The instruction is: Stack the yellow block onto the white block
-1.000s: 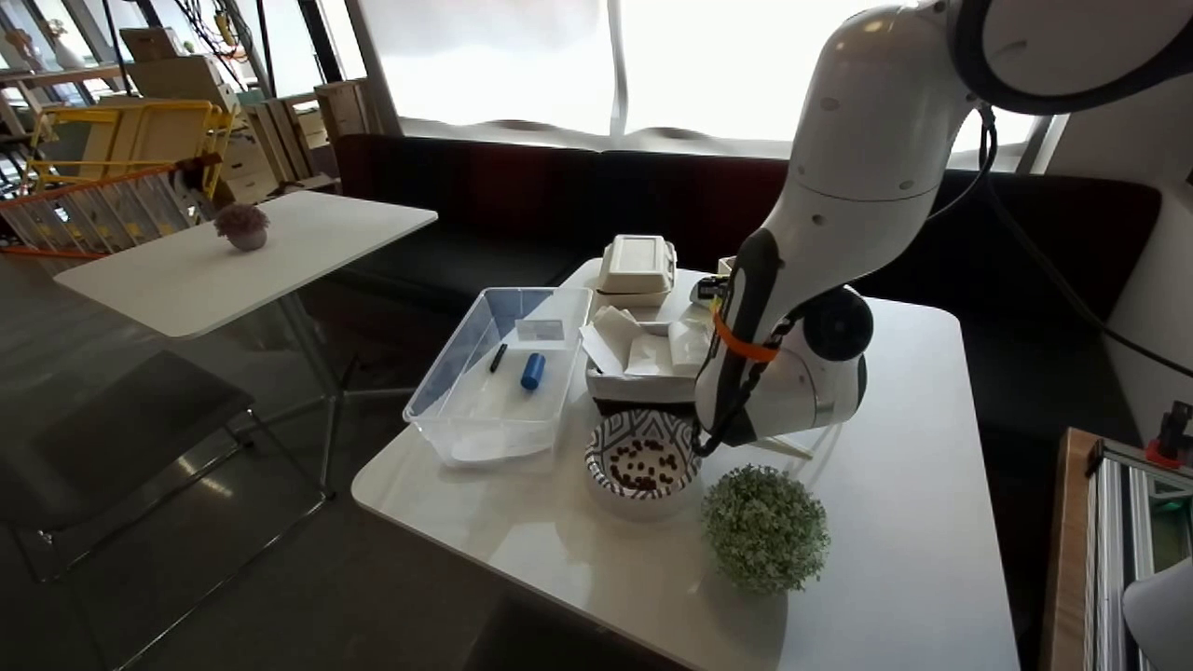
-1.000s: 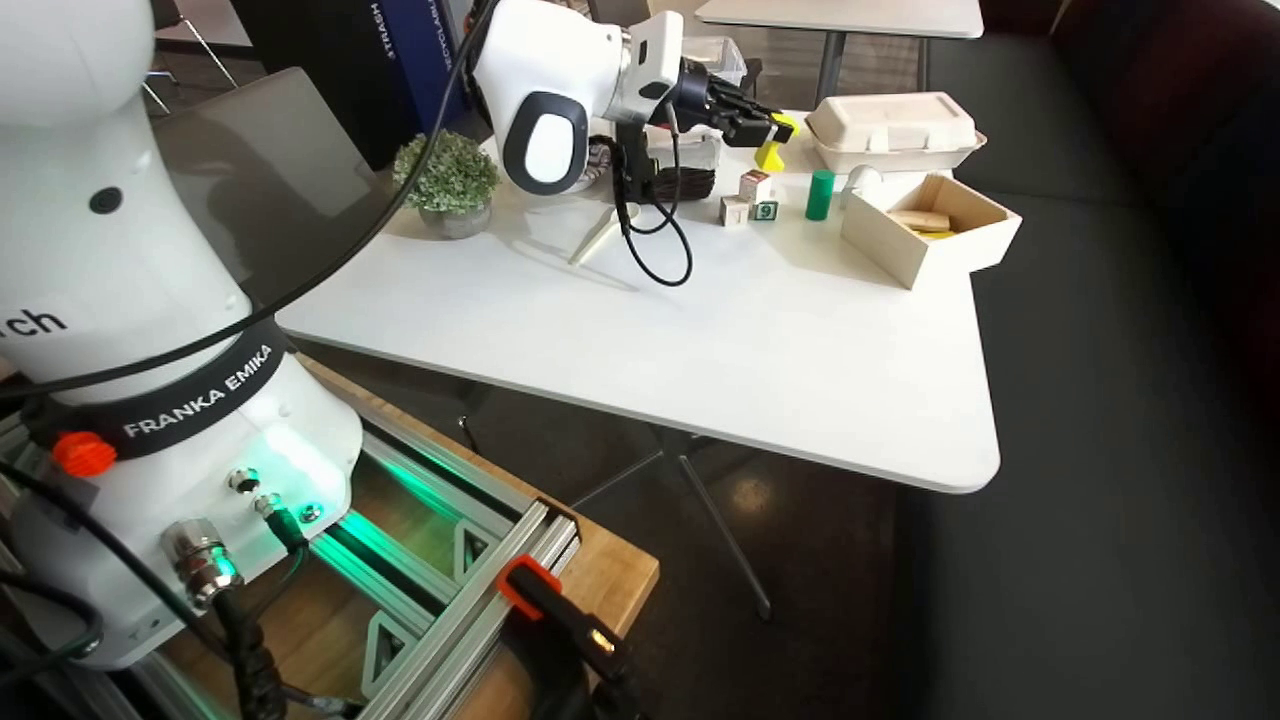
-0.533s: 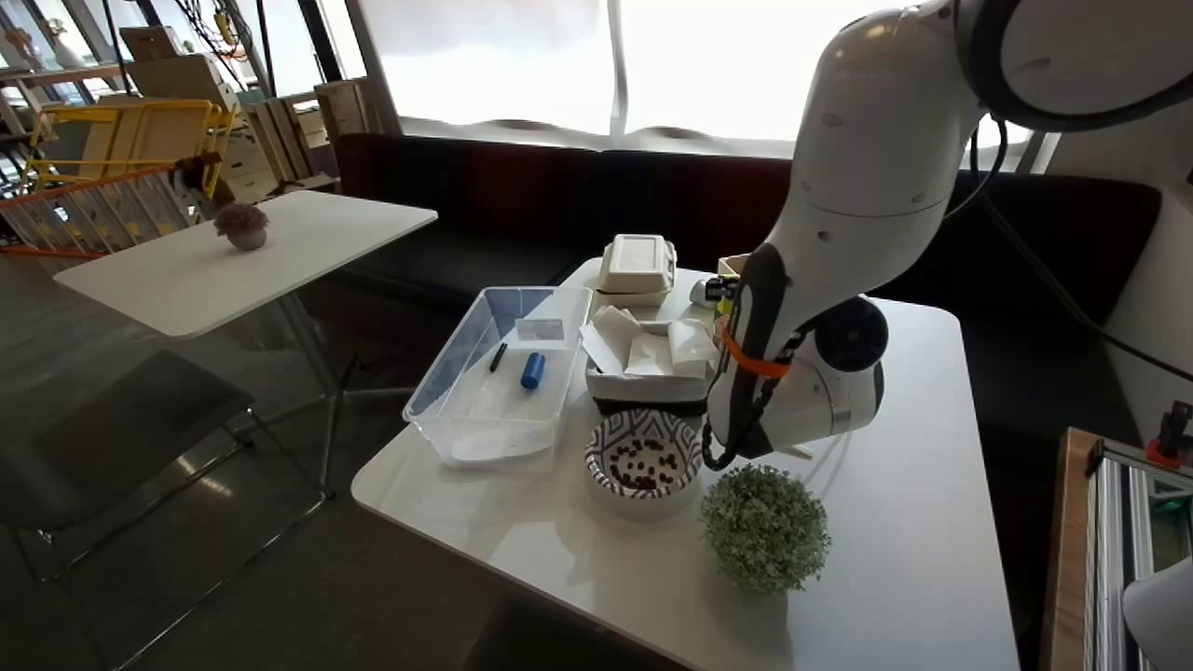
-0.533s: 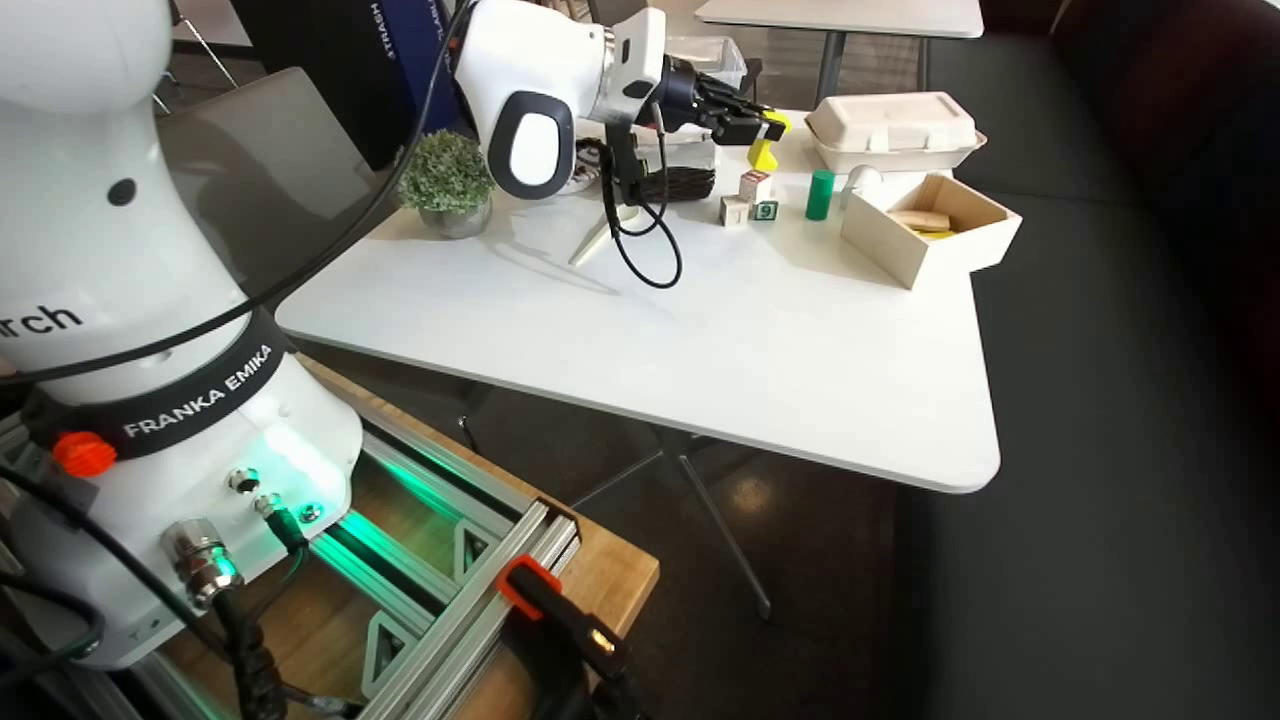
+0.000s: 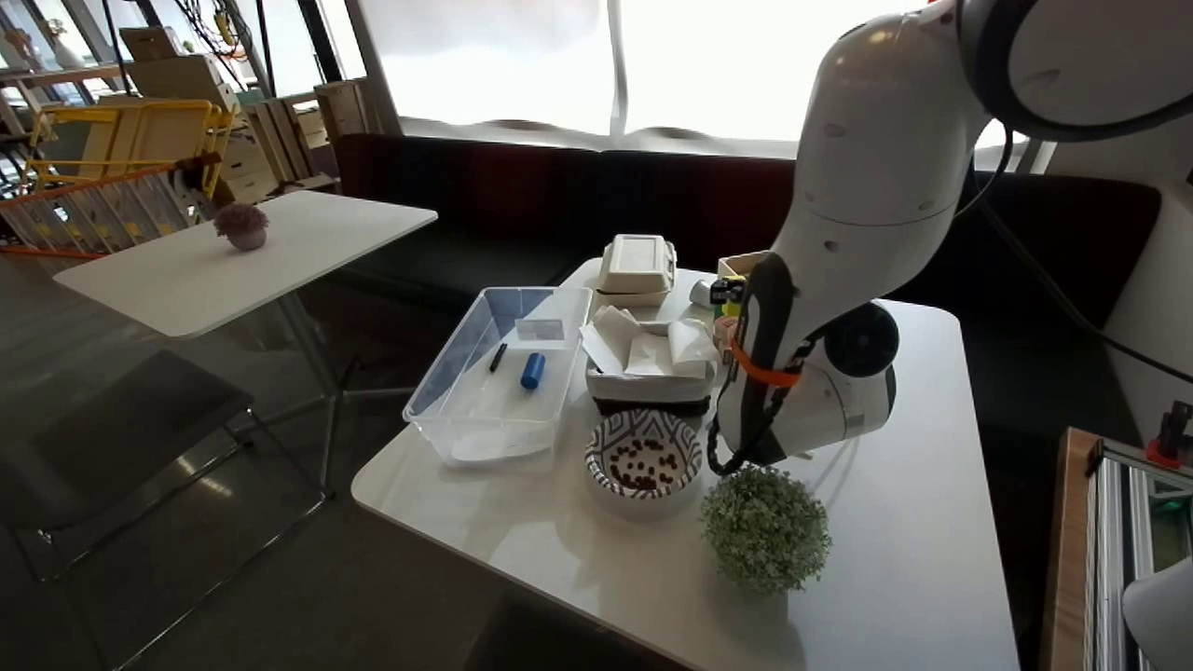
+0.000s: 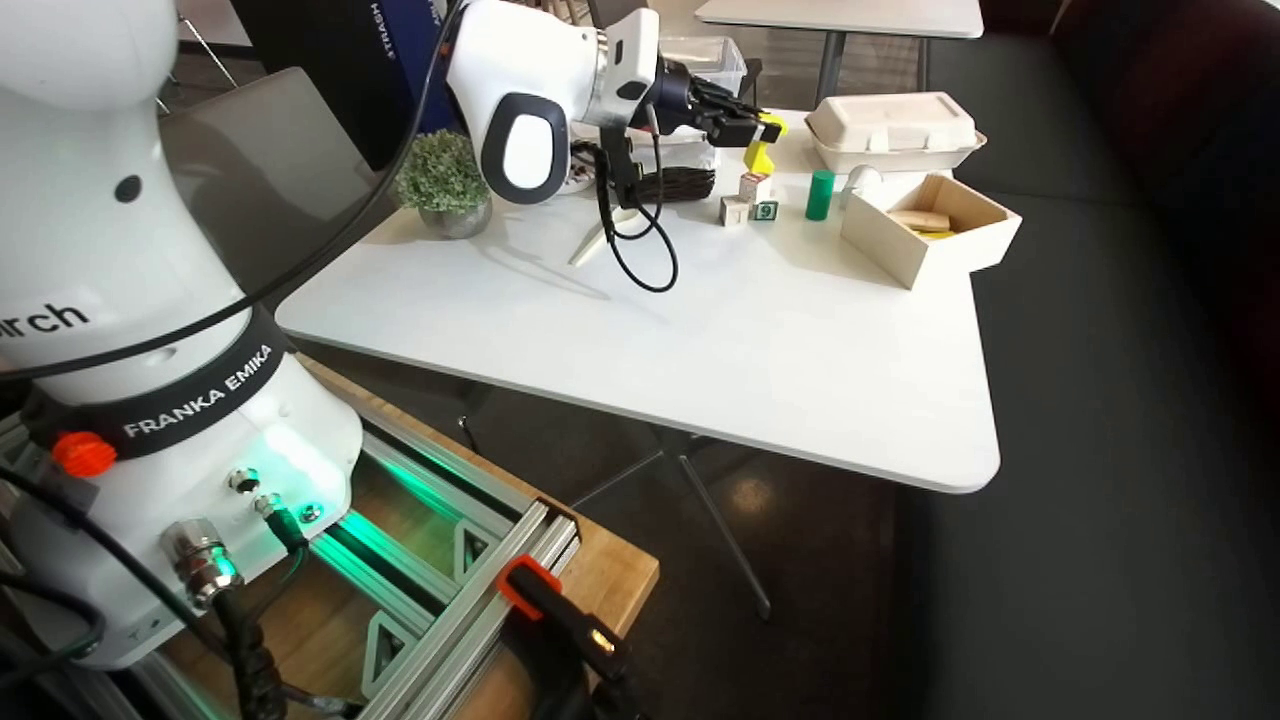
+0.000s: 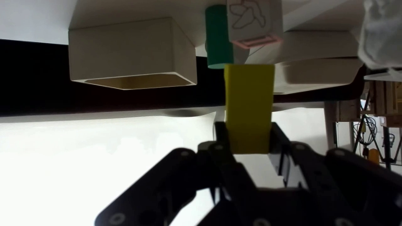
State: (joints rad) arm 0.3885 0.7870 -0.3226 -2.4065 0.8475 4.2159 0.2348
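The yellow block (image 6: 759,158) is held in my gripper (image 6: 768,132), its lower part hanging down past the fingertips. In the wrist view, which stands upside down, the yellow block (image 7: 249,103) sits between both fingers of the gripper (image 7: 249,138). A whitish block with red edges (image 6: 755,187) and a drawing rests on top of small wooden blocks (image 6: 734,211). It lies just below the yellow block; the whitish block (image 7: 251,22) appears a small gap apart in the wrist view. In an exterior view the arm hides most of the gripper (image 5: 726,292).
A green cylinder (image 6: 819,195) stands close beside the blocks. Near it are an open wooden box (image 6: 890,245) and a white clamshell box (image 6: 893,125). A plant (image 5: 765,529), a patterned bowl (image 5: 643,489), a paper-filled basket (image 5: 645,387) and a clear bin (image 5: 494,436) share the table.
The gripper, holding the yellow block, has moved back toward the robot's base, bringing the yellow block over the whitish block. The other objects have not moved.
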